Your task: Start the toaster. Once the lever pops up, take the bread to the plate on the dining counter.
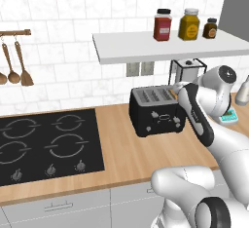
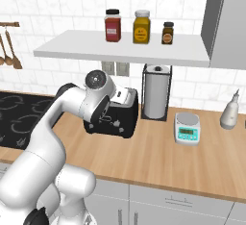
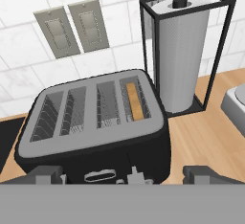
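Toaster sits just below the wide-open gripper

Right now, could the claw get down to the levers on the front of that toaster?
Probably yes. The open claw hangs just above the toaster at its front edge, and nothing sits between it and the front face.

One toaster with four slots, one bread, three jars, one paper-towel roll, one scale, two wall switches.

The robot's arm hides the toaster's upper left; the bread sits mostly sunk in its slot.
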Robot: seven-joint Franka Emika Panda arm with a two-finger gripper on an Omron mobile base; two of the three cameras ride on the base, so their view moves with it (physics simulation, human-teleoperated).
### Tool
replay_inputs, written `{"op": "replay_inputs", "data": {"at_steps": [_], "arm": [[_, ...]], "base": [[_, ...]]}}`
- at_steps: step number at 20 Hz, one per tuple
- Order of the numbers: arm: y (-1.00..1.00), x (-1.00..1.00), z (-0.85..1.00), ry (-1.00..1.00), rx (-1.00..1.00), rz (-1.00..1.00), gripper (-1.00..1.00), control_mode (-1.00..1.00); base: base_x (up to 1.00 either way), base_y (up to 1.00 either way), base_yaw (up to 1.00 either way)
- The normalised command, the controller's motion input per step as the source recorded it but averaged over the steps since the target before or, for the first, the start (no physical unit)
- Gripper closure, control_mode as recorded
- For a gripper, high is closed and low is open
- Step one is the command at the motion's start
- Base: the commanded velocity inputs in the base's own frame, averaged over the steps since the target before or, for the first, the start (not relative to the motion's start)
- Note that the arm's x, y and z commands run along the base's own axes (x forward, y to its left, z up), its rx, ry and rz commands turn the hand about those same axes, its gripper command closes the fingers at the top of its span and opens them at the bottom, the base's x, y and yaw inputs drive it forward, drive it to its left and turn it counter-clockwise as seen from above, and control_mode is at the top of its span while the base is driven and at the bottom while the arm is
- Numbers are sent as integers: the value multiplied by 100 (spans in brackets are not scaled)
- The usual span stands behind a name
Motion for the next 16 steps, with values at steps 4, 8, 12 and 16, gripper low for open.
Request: {"op": "replay_inputs", "data": {"at_steps": [4, 8, 12, 16], "arm": [[0, 0, 0, 0, 0, 0, -100, -100], [0, 0, 0, 0, 0, 0, -100, -100], [0, 0, 0, 0, 0, 0, -100, -100], [0, 0, 0, 0, 0, 0, -100, -100]], "base": [[0, 0, 0], [0, 0, 0], [0, 0, 0], [0, 0, 0]]}}
